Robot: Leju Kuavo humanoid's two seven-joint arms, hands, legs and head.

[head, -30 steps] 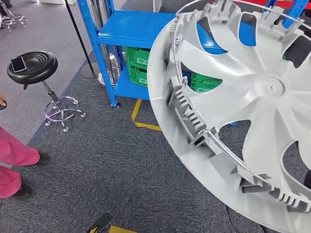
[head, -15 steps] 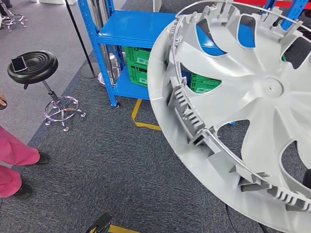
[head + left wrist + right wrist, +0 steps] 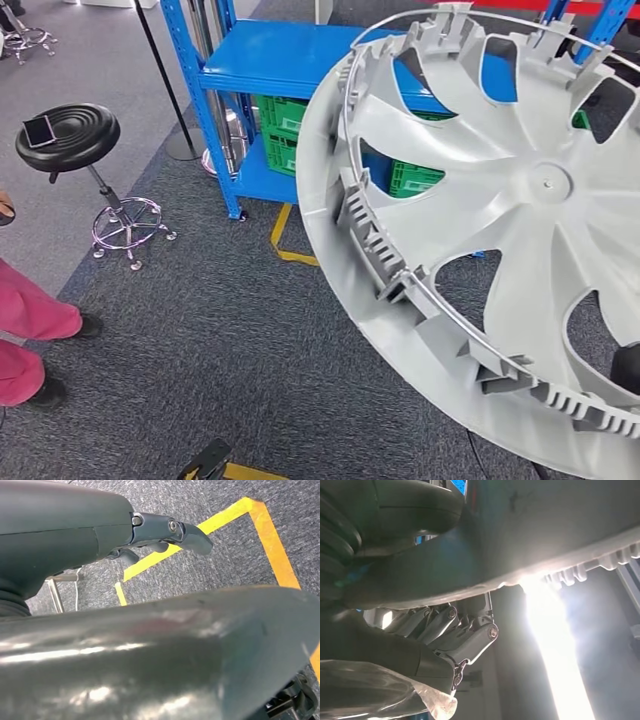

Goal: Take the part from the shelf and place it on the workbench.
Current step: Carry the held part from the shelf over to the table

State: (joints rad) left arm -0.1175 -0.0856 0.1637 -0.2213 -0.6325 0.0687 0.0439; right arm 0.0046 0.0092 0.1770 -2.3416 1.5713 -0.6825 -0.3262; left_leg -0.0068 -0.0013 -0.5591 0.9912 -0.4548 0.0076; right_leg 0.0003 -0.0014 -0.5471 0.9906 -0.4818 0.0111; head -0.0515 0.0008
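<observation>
- Part [image 3: 521, 215]: a large grey wheel cover, held up in the air at the right of the head view, tilted, its ribbed inner face and wire ring toward the camera. It hangs over the carpet [image 3: 226, 340], in front of the shelf [image 3: 279, 60], touching neither.
- Right hand [image 3: 448, 640]: in the right wrist view the fingers [image 3: 471, 642] are curled in under the part's rim, and the thumb [image 3: 406, 505] lies across the opposite face. The rim sits between them; the hand grips the part.
- Left hand [image 3: 113, 530]: in the left wrist view one dark finger [image 3: 181, 532] is stretched straight out, with another shorter one beside it. Nothing lies between them. They point over carpet and yellow tape [image 3: 241, 520]. A broad dark curved surface fills the near part of that view; whether the hand touches it cannot be told.
- Shelf: blue, far centre, with green crates [image 3: 283, 135] on its lower level.
- Stool [image 3: 68, 140]: black, at the far left, a phone [image 3: 38, 130] lying on its seat.
- Person: pink trouser legs [image 3: 26, 335] and dark shoes at the near left edge.
</observation>
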